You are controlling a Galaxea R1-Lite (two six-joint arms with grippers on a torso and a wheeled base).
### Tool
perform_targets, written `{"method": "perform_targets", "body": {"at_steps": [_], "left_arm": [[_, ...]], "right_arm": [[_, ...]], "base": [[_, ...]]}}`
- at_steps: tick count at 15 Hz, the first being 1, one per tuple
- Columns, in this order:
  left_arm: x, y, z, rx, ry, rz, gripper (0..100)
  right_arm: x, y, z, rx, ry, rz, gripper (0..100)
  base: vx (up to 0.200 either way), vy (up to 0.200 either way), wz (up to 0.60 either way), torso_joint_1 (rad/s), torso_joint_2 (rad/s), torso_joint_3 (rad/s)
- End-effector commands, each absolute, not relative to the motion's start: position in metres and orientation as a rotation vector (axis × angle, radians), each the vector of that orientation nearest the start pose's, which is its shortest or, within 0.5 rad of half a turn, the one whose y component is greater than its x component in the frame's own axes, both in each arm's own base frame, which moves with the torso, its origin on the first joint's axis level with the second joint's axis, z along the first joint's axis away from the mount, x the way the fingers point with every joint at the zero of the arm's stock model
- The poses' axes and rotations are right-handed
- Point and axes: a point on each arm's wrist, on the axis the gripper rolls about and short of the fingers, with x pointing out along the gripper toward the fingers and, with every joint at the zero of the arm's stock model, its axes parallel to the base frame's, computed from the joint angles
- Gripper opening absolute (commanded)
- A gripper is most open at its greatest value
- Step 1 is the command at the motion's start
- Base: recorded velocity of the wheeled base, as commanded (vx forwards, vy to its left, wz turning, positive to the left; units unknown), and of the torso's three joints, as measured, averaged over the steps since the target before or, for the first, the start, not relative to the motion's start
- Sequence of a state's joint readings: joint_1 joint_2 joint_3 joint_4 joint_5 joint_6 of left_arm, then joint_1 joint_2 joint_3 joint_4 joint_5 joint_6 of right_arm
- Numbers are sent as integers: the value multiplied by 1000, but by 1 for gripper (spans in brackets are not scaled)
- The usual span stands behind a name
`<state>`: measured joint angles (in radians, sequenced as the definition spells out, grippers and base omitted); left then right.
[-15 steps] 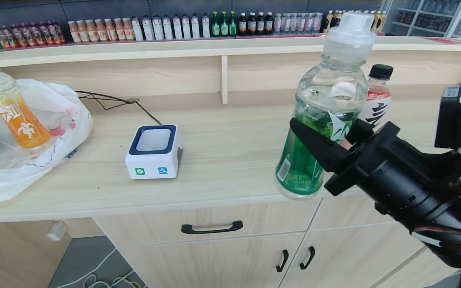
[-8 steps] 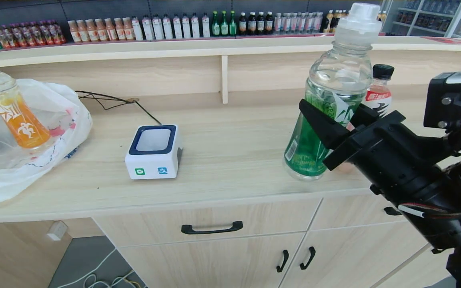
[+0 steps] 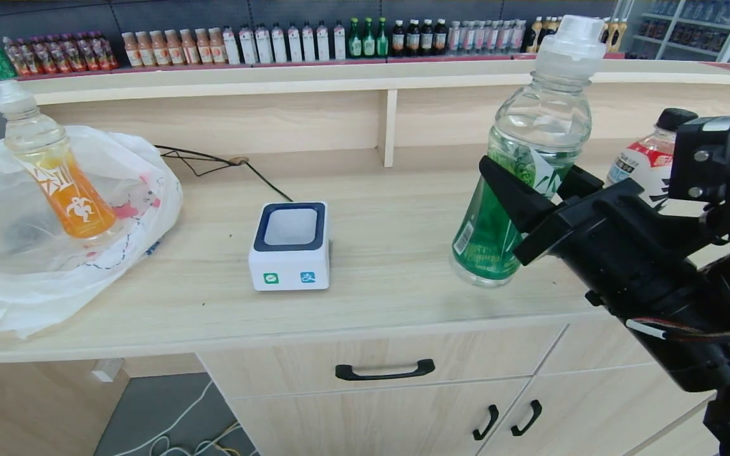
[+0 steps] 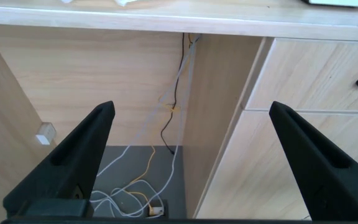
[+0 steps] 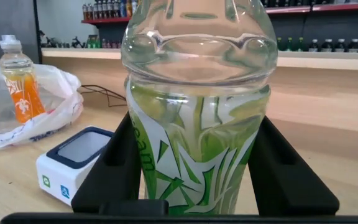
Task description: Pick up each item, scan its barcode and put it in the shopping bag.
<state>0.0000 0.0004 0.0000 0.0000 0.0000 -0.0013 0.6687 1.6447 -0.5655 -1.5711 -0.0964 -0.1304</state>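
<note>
While right gripper (image 3: 526, 170) clasps green bottle (image 3: 497, 235), barcode (image 3: 462, 239) in head view, left gripper (image 4: 191, 107) splayed above floor cables (image 4: 135, 188)

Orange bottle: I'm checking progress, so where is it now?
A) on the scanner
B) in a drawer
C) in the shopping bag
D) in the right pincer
C: the orange bottle stands tilted inside the shopping bag on the counter.

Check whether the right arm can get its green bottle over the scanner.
Probably yes: the right gripper holds the green bottle, and only bare counter lies between it and the scanner.
</note>
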Motion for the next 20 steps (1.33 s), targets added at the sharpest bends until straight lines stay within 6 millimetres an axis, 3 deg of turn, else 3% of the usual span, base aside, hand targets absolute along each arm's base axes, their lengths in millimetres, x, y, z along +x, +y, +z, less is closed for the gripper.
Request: {"method": "perform_targets", "body": {"at_steps": [1,13,20], "left_arm": [[-23,0,75,-2,0,0,100],[-23,0,75,-3,0,0,100],[-23,0,75,2,0,0,100]], "right_arm": [[210,162,231,63,-504,528,0],[213,163,229,37,-504,495,0],[209,159,236,30,-526,461,0]], "base": [[0,200,0,-2,7,2],[0,200,0,4,2,1],[0,0,0,0,0,0]]}}
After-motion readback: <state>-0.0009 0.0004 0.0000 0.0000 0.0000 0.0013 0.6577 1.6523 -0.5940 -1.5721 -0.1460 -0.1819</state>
